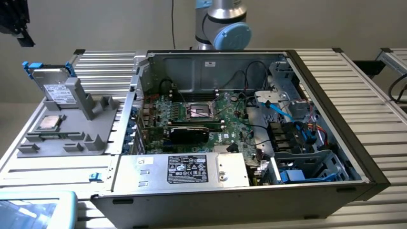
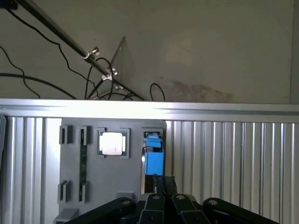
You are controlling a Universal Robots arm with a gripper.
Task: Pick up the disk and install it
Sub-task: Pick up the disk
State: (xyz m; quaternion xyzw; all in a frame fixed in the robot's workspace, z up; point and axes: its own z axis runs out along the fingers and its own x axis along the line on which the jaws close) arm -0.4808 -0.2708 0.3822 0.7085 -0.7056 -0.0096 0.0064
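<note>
Ribbed aluminium bench (image 1: 375,95) carried the silver-grey metal disk (image 1: 56,86) in its bright blue plastic carrier (image 1: 26,67), standing upright in a grey holder (image 1: 70,143); the black jaws were closed, holding nothing.

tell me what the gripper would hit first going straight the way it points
Probably the disk, on edge in the grey holder: its blue carrier lies right ahead of the shut gripper in the wrist view, though depth is unclear.

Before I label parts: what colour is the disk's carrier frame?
Bright blue frame on the disk; exterior view.
</note>
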